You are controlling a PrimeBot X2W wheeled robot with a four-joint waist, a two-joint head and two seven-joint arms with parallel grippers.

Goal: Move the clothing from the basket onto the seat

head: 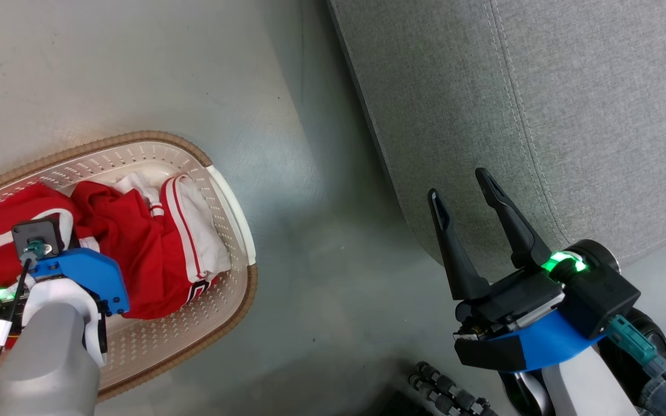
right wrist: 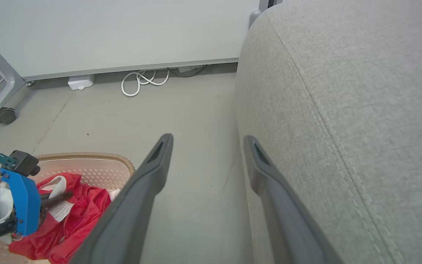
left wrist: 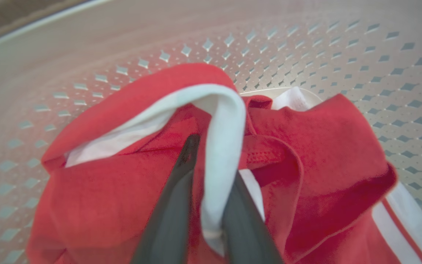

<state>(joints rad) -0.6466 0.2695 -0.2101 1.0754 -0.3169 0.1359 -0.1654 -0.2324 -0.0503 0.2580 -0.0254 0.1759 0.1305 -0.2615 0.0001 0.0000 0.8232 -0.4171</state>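
Currently left gripper (left wrist: 214, 161) pinches just the white trim of the red clothing (head: 136, 248) in the basket (head: 240, 289); thin hold may slip on lifting. Right gripper (head: 457, 183) spread, empty, beside sofa (head: 541, 115)

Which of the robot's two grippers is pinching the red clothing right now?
The left gripper, down in the basket, its fingers closed on a white-trimmed fold of the clothing. The right gripper stands open and empty beside the seat.

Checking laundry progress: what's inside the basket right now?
Crumpled red garments with white trim, the left gripper pinching a white band. The basket floor beneath the pile is covered.
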